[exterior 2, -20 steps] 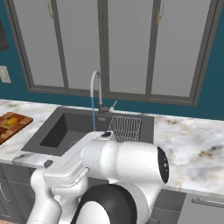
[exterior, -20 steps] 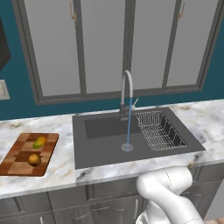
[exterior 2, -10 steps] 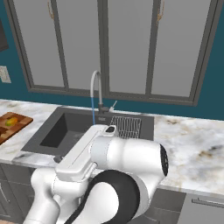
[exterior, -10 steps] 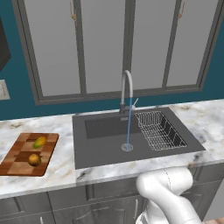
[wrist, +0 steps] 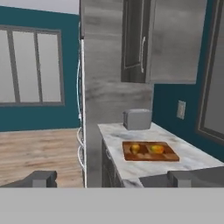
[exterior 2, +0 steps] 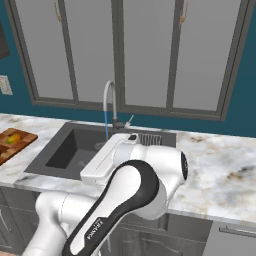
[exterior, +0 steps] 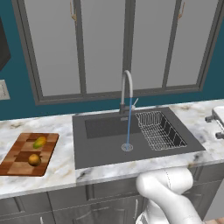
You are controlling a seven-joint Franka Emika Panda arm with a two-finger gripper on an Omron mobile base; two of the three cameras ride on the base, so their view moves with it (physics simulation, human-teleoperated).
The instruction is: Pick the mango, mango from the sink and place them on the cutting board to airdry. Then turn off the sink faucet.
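While water runs, faucet [exterior: 126, 89] spout arches toward basin, pincer [wrist: 111, 178] spread.

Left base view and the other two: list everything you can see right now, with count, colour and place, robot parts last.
Small oval mangos: two, one yellow-green, one orange-brown, both on the board.
Checkered wooden cutting board: one, light and dark brown, counter left of the sink.
Dark grey rectangular sink: one, set in the marble counter.
Silver gooseneck faucet: one, behind the sink, blue stream running to the drain.
Wire rack: one, silver, right side of the sink.
Toaster: one, grey, on the counter beyond the board in the hand view.
Pincer: one, dark tips, open, holding nothing, pointed toward the board from a distance.
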